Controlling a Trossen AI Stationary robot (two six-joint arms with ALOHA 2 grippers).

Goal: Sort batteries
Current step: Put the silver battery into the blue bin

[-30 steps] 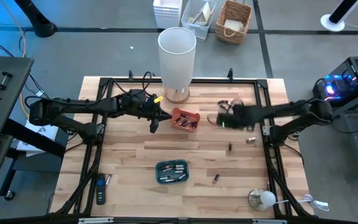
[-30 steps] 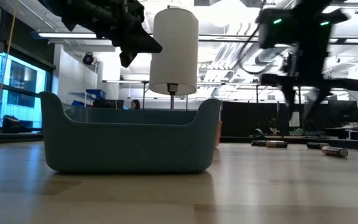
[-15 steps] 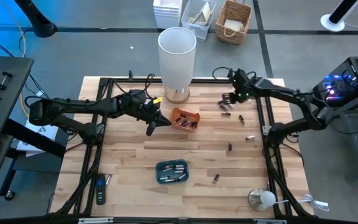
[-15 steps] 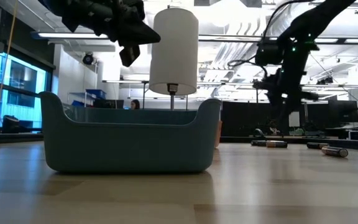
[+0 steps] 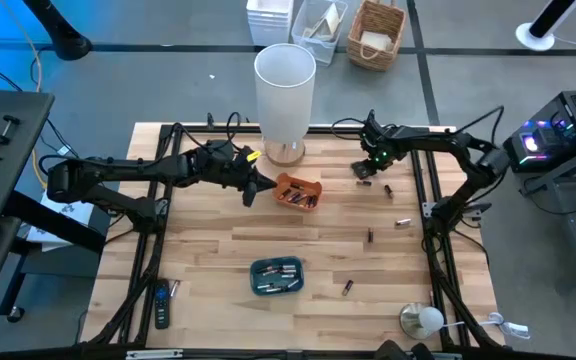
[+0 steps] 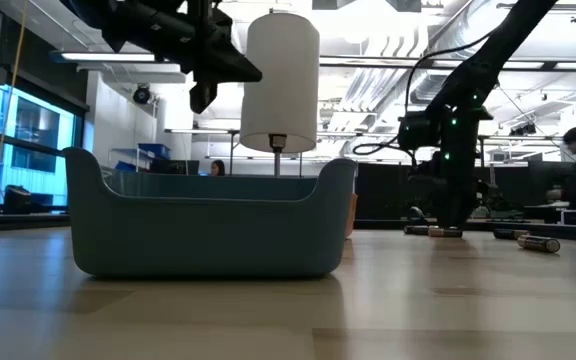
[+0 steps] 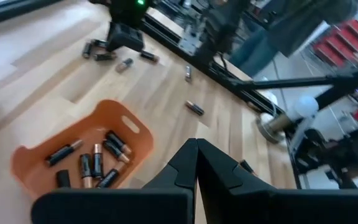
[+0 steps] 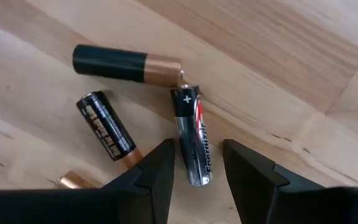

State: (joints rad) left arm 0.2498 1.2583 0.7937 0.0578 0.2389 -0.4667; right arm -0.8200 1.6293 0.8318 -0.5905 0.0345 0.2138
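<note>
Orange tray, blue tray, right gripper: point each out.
Orange tray point(image 5: 313, 187), high view, rim.
Blue tray point(image 5: 258, 271), high view, rim.
Right gripper point(image 8: 197, 162), right wrist view, between open fingertips.

Right wrist view: black-and-red battery point(image 8: 191, 137) lying between the fingers point(image 8: 157, 171) is showing a white "+" at its capped end, and lettering running along its side, reading roughly "Energizer" but only partly legible. Second black battery point(image 8: 106, 126), at about 9 o'clock of it, is carrying small print too fine to read. No readable text is showing in the other views.
</note>
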